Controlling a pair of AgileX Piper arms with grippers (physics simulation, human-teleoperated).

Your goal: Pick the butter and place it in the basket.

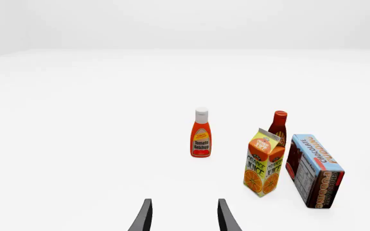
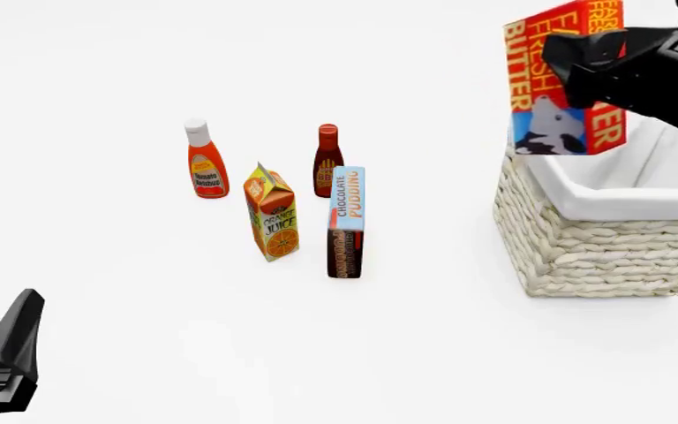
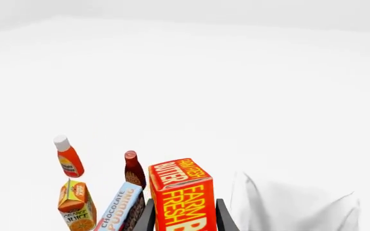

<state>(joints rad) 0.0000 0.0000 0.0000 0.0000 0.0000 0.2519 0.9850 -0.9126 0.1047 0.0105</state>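
Note:
The butter (image 2: 561,81), a red and orange box with a cow picture, hangs upright in the air over the far left rim of the basket (image 2: 586,252), a cream wicker basket with a white cloth lining at the right. My right gripper (image 2: 586,66) is shut on the butter from the right. In the right wrist view the butter (image 3: 181,195) sits between the two fingers of the right gripper (image 3: 183,219), with the basket's white cloth (image 3: 288,207) beside it. My left gripper (image 2: 7,352) is low at the near left, open and empty, its fingers (image 1: 145,217) apart.
Four groceries stand left of the basket: a tomato ketchup bottle (image 2: 206,161), a dark red sauce bottle (image 2: 327,161), an orange juice carton (image 2: 272,214) and a chocolate pudding box (image 2: 346,221). They also show in the left wrist view, ketchup (image 1: 201,133) farthest from the basket.

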